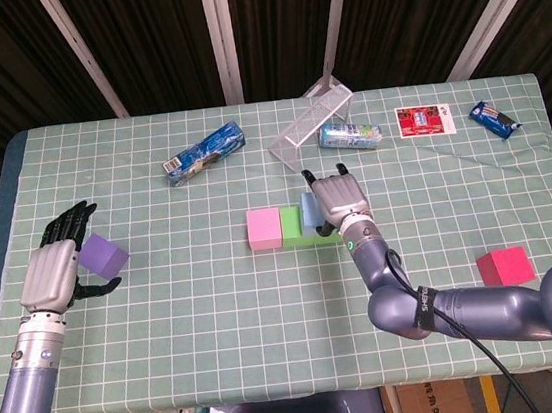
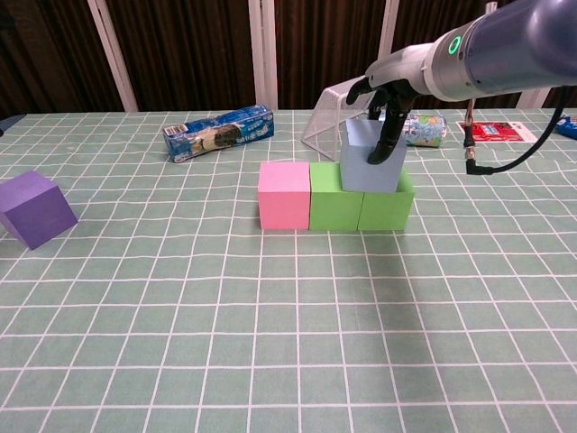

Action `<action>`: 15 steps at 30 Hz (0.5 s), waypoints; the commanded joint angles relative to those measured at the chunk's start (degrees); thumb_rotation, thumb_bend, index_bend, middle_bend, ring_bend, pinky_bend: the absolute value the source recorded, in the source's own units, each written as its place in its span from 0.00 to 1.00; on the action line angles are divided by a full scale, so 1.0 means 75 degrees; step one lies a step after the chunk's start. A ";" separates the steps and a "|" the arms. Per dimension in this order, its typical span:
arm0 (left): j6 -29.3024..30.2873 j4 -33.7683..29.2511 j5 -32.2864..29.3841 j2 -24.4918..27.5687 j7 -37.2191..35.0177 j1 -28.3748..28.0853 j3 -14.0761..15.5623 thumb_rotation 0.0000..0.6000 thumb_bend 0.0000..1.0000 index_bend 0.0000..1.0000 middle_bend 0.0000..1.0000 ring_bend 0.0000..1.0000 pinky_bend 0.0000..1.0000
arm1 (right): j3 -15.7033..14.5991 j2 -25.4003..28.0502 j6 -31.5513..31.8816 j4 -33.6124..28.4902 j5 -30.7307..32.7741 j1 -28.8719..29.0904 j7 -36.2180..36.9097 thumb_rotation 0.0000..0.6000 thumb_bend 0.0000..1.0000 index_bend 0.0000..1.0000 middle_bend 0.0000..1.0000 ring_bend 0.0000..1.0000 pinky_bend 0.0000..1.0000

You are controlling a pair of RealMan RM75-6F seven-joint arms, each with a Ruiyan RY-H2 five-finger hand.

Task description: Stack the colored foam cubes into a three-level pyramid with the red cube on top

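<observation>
A pink cube (image 2: pixel 284 195) and two green cubes (image 2: pixel 334 197) (image 2: pixel 386 207) stand in a row at mid-table. A pale blue cube (image 2: pixel 365 171) rests on top of the two green ones. My right hand (image 2: pixel 389 95) reaches over it from the right and grips it, with fingers (image 2: pixel 383 144) down its front face. From the head view, the right hand (image 1: pixel 336 201) hides most of the blue cube (image 1: pixel 306 209). A purple cube (image 1: pixel 103 256) lies at the far left, and my left hand (image 1: pixel 54 272) is open beside it with fingers spread. The red cube (image 1: pixel 505 266) sits alone at the front right.
A blue snack pack (image 2: pixel 219 132) lies behind the row on the left. A wire rack (image 1: pixel 311 122) and a lying can (image 1: pixel 350 136) are just behind the right hand. A red card (image 1: pixel 425 120) and a blue packet (image 1: pixel 495 117) are at the back right.
</observation>
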 commanded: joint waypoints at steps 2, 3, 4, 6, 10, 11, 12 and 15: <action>-0.0003 0.0002 -0.0005 -0.0003 0.0002 -0.0002 0.0002 1.00 0.11 0.00 0.01 0.01 0.03 | -0.0002 0.0020 -0.0005 -0.0013 0.0017 0.0002 -0.0013 1.00 0.30 0.00 0.42 0.30 0.00; -0.0005 0.0004 -0.0005 -0.0004 0.0004 -0.0003 0.0003 1.00 0.11 0.00 0.01 0.01 0.03 | -0.0004 0.0026 -0.0011 -0.0017 0.0021 0.0001 -0.0013 1.00 0.30 0.00 0.41 0.30 0.00; -0.0007 0.0006 -0.0006 -0.0006 0.0006 -0.0004 0.0005 1.00 0.11 0.00 0.01 0.01 0.03 | -0.0004 0.0029 -0.0016 -0.0019 0.0024 -0.0001 -0.0011 1.00 0.30 0.00 0.41 0.30 0.00; -0.0010 0.0005 -0.0006 -0.0009 0.0009 -0.0006 0.0008 1.00 0.11 0.00 0.01 0.01 0.03 | -0.0008 0.0031 -0.0026 -0.0015 0.0014 -0.0007 -0.0003 1.00 0.30 0.00 0.41 0.30 0.00; -0.0017 0.0011 -0.0017 -0.0012 0.0014 -0.0012 0.0008 1.00 0.11 0.00 0.01 0.01 0.03 | -0.0008 0.0044 -0.0049 -0.0020 -0.0009 -0.0016 0.0014 1.00 0.30 0.00 0.36 0.29 0.00; -0.0020 0.0016 -0.0024 -0.0013 0.0017 -0.0014 0.0008 1.00 0.11 0.00 0.01 0.01 0.03 | -0.0007 0.0058 -0.0071 -0.0030 -0.0020 -0.0020 0.0020 1.00 0.30 0.00 0.33 0.28 0.00; -0.0023 0.0019 -0.0029 -0.0015 0.0019 -0.0016 0.0008 1.00 0.11 0.00 0.01 0.01 0.03 | -0.0008 0.0070 -0.0090 -0.0038 -0.0029 -0.0021 0.0021 1.00 0.30 0.00 0.31 0.27 0.00; -0.0032 0.0027 -0.0053 -0.0018 0.0030 -0.0022 0.0011 1.00 0.11 0.00 0.01 0.01 0.03 | -0.0006 0.0118 -0.0165 -0.0078 -0.0058 -0.0029 0.0047 1.00 0.30 0.00 0.27 0.26 0.00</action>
